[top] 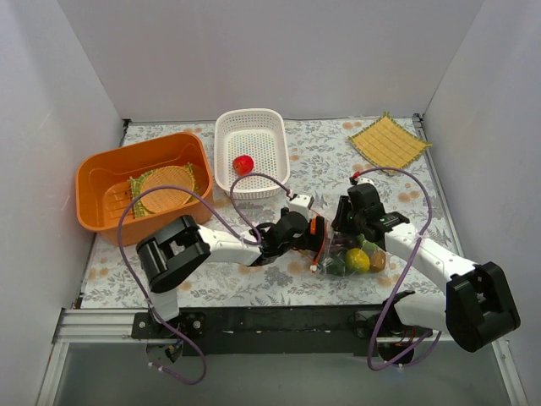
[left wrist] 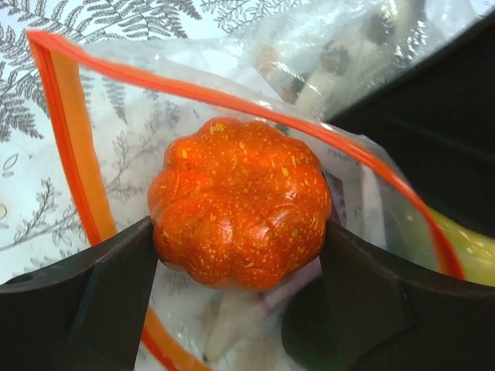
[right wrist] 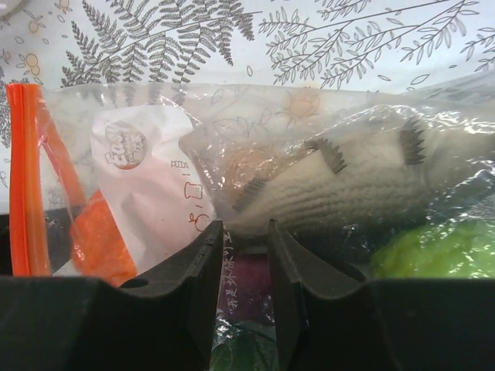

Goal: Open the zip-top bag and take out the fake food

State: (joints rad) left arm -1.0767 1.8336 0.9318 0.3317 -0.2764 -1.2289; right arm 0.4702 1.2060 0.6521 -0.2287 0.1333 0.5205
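Bag (top: 336, 247) of toy food (top: 357, 260) lies at the front of the table (top: 321, 169). Left wrist: left gripper (left wrist: 240, 232) clamps an orange pumpkin (left wrist: 240, 193) at the bag's mouth. Right wrist: right gripper (right wrist: 245, 255), fingers narrow, is over the plastic, holding nothing.

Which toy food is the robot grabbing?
The orange pumpkin, pinched in the left tool at the mouth of the bag. The yellow one and green one lie inside it; the red one sits in the basket.
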